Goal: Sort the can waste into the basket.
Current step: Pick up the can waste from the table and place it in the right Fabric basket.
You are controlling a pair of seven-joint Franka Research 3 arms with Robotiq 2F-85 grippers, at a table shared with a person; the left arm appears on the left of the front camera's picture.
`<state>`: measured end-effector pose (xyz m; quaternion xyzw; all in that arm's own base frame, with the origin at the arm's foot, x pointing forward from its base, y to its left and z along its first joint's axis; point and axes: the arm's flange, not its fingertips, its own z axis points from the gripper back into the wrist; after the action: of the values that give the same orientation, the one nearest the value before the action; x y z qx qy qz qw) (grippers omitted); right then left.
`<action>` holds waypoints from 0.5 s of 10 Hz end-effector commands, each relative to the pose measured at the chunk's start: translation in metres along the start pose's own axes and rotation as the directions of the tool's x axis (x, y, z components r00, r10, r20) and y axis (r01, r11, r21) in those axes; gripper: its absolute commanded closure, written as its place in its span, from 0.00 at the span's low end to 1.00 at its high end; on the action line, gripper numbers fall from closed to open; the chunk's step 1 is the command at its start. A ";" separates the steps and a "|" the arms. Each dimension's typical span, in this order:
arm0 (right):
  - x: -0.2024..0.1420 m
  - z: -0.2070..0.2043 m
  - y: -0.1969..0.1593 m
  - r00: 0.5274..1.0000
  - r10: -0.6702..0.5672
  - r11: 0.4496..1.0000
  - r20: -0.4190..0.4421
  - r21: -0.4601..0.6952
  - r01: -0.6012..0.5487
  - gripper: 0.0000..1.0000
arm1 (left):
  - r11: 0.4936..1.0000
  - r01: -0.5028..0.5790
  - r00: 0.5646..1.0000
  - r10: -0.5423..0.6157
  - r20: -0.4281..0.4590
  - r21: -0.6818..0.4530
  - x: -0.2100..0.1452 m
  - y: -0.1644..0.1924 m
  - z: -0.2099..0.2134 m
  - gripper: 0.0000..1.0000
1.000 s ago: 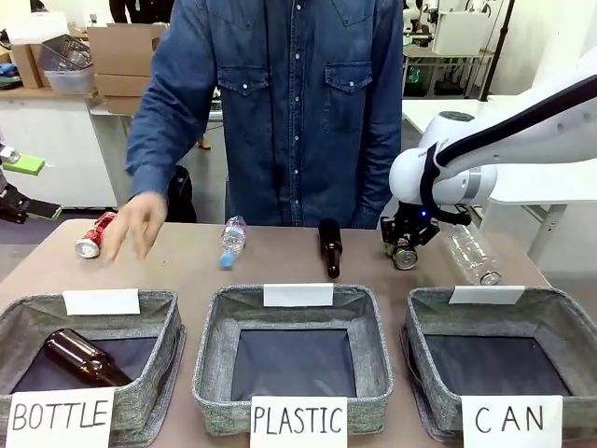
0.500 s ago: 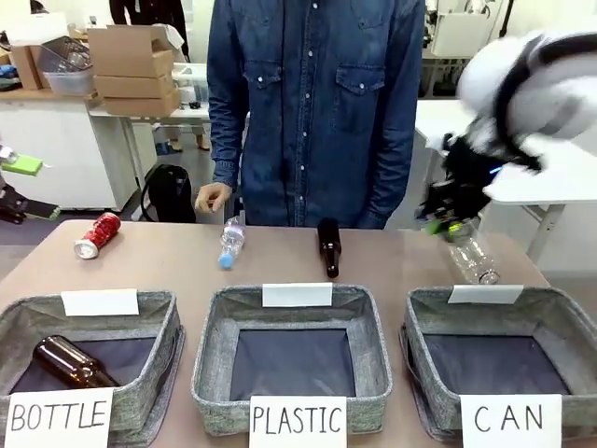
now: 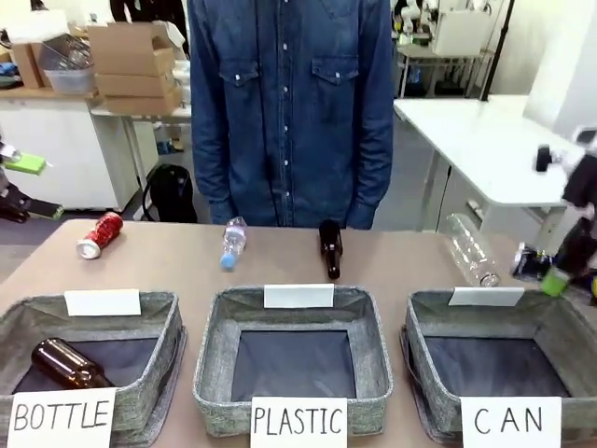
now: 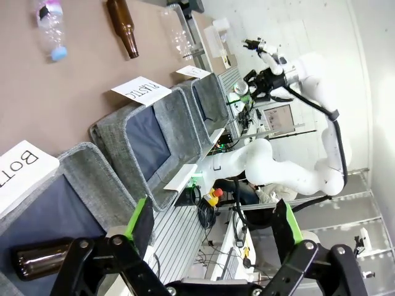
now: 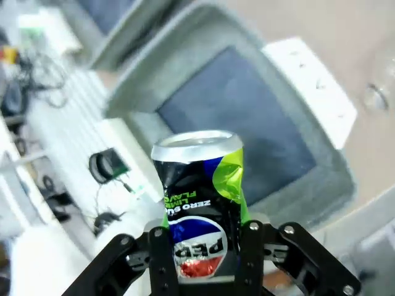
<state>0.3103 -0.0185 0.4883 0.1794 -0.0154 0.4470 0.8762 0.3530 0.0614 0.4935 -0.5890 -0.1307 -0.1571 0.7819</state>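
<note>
While the right gripper (image 5: 200,243) clamps the black metal drink can with blue-red-white logo (image 5: 197,197) near the far corner of the grey woven-fabric square CAN basket (image 3: 422,329), an early release could bounce it off the rim; the left gripper (image 4: 213,219) gapes wide, empty.

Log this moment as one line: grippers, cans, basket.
right gripper: shut on black can, near CAN basket | left gripper: open, empty | red can: lying on table, far left | CAN basket: empty
</note>
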 end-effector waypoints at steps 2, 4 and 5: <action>-0.018 -0.008 0.009 0.930 0.368 0.925 0.019 0.092 -0.368 1.00 | 1.000 0.020 1.000 -0.020 0.012 -0.021 0.002 -0.001 -0.001 0.00; -0.013 -0.008 0.006 0.927 0.376 0.922 0.014 0.098 -0.375 1.00 | 1.000 0.020 1.000 -0.020 0.012 -0.021 0.002 -0.001 -0.001 0.00; -0.012 -0.007 0.004 0.929 0.369 0.924 0.016 0.099 -0.369 1.00 | 1.000 0.020 1.000 -0.020 0.012 -0.021 0.002 -0.001 -0.001 0.00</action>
<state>0.2904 -0.0170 0.4769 0.2159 -0.0280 0.6023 0.7680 0.3532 0.0615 0.4929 -0.5893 -0.1301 -0.1567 0.7818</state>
